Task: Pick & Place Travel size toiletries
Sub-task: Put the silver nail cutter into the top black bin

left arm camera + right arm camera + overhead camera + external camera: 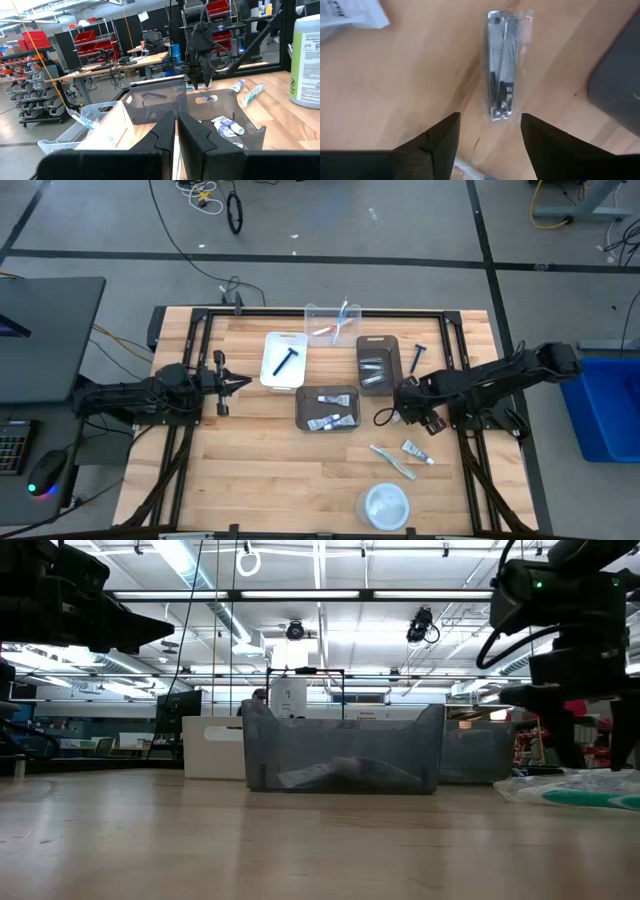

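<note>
A silvery nail clipper in clear wrap [501,85] lies flat on the wood, just right of the near dark grey bin [327,408] that holds small tubes. My right gripper [490,117] hangs open above the clipper [383,417], pointing down, one finger on each side of its near end, touching nothing. A wrapped toothbrush [392,461] and a small tube [418,451] lie nearer the front edge. A black razor [418,358] lies right of the far grey bin [377,363]. My left gripper [243,383] waits shut at the table's left, level, pointing right.
A white bin [283,360] holds a black razor, and a clear bin [335,323] at the far edge holds toothbrushes. A tall white tub [386,505] sits near the front edge. Its green label [306,60] shows in the left wrist view. Bare wood lies front left.
</note>
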You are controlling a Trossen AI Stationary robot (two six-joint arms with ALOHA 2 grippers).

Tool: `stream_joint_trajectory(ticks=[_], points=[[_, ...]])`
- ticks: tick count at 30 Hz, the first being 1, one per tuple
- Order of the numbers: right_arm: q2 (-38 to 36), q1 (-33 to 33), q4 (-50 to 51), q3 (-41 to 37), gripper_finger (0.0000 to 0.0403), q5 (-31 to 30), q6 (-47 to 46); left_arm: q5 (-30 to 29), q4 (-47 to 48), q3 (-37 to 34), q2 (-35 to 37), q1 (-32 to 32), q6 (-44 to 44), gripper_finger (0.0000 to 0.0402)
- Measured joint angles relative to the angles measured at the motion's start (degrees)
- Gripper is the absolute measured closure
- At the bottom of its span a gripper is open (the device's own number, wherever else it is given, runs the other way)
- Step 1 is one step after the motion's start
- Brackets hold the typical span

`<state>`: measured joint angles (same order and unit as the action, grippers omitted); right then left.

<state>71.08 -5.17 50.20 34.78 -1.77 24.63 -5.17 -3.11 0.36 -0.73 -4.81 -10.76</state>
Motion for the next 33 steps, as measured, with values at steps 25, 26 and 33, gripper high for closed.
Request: stream_joint_trajectory(ticks=[25, 26, 33], points=[[1.9, 1.9, -9.9, -4.0, 0.0190, 0.4, 0.3, 0.0, 0.0, 0.0, 0.0, 0.0, 0.0, 0.0374], [2.3, 1.9, -10.0, -4.0, 0.0191, 0.4, 0.3, 0.0, 0.0, 0.0, 0.0, 0.0, 0.0, 0.0374], [3.8, 1.9, -11.4, -4.4, 0.0208, 0.6, 0.3, 0.0, 0.0, 0.0, 0.0, 0.0, 0.0, 0.0374]])
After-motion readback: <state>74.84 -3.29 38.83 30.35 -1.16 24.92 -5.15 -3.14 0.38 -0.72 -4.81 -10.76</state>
